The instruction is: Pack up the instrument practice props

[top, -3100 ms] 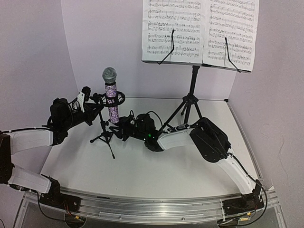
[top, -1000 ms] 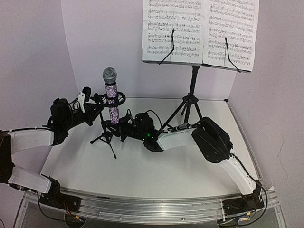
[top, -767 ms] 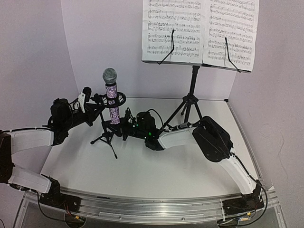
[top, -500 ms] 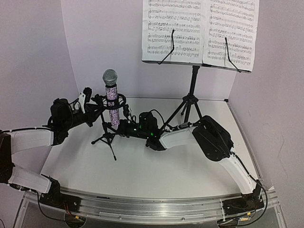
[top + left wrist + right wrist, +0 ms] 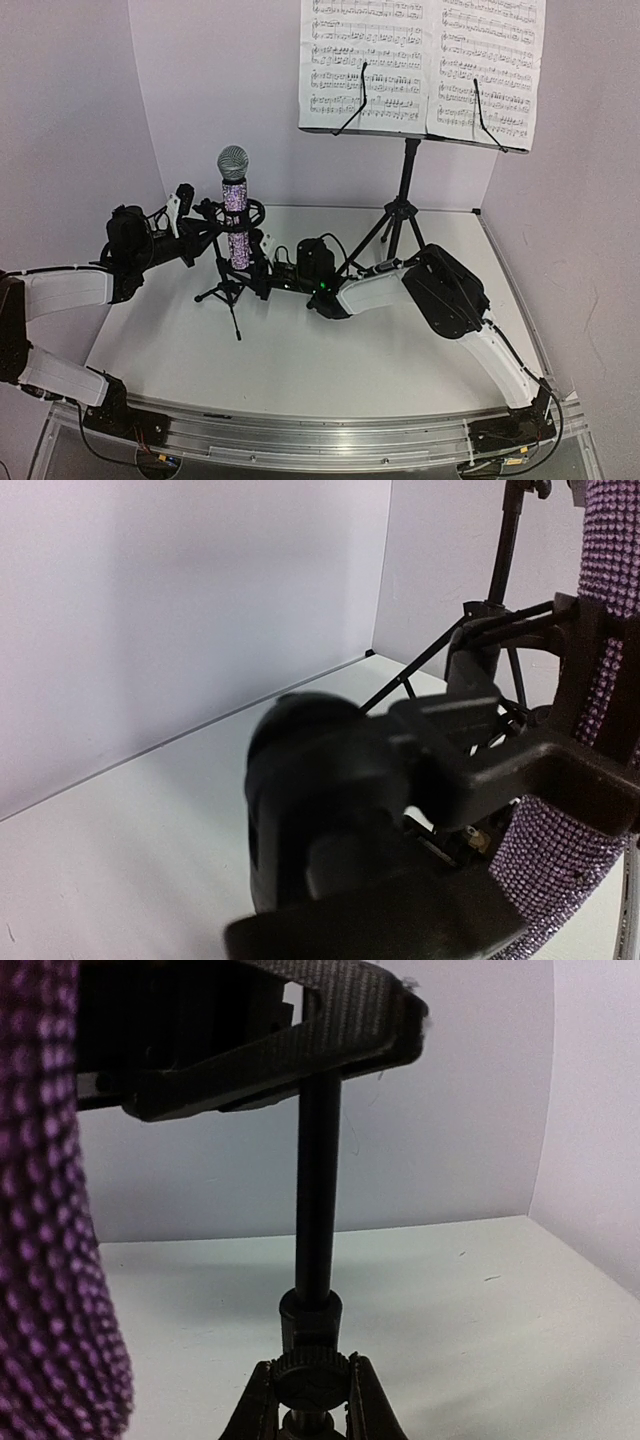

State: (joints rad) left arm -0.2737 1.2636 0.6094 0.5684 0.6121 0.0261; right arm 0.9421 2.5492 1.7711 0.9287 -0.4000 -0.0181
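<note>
Two grips crowd one spot: with the left gripper (image 5: 200, 222) pinched shut on the mic stand (image 5: 226, 290) at its clip and the right gripper (image 5: 258, 262) seemingly clamped on the knob of the stand's pole, beside the lower end of the microphone (image 5: 236, 215), which stands upright in that clip, a crooked pull could jam it and topple the light tripod.

Glittery mic (image 5: 237, 214), matt blk stand (image 5: 227, 290)
</note>
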